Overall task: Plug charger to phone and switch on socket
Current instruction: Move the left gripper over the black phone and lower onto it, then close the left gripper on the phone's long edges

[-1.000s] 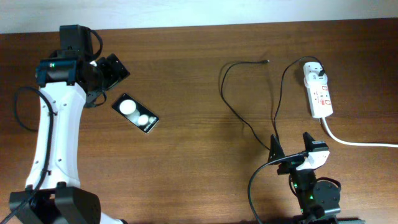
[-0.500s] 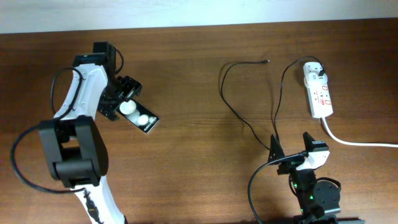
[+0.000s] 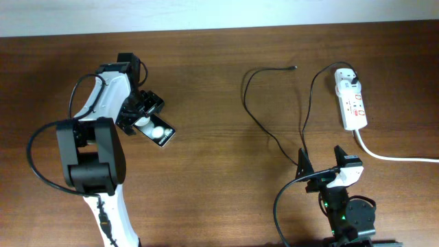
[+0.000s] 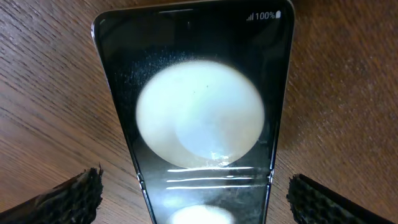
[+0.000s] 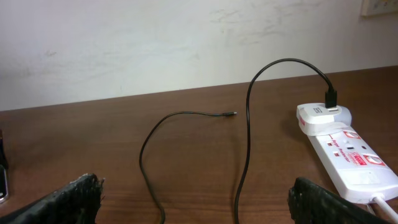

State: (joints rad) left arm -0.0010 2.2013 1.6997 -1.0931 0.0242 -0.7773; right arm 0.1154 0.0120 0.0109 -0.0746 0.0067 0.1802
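phone [image 3: 160, 132]: lying flat on the table [image 3: 206, 199], face up, white circles showing, way across from the socket [image 3: 353, 103] on your left arm's side, well apart from it.
left claw [image 3: 139, 115]: right over the phone's end that's farther from the socket. In the wrist cam the fingertips [image 4: 68, 199] sit wide on either side of the phone w/ bare wood showing in both gaps, so it's spread wide and has hold of nothing.
charger [image 3: 245, 96]: white plug [image 5: 331, 98] is seated in the socket's far end. Cable arcs up off it, runs down toward your right arm, then loops back up. The small tip [image 3: 295, 67] lies loose on the wood near the socket, on its phone side, touching nothing.
socket: its thick white cord [image 3: 391, 156] trails off the near end.
switches: red ones visible, but on/off is too small to tell tbh.
right claw [image 3: 322, 168]: near the socket's cord end, a bit toward the phone side. Fingers wide apart, nothing between them.
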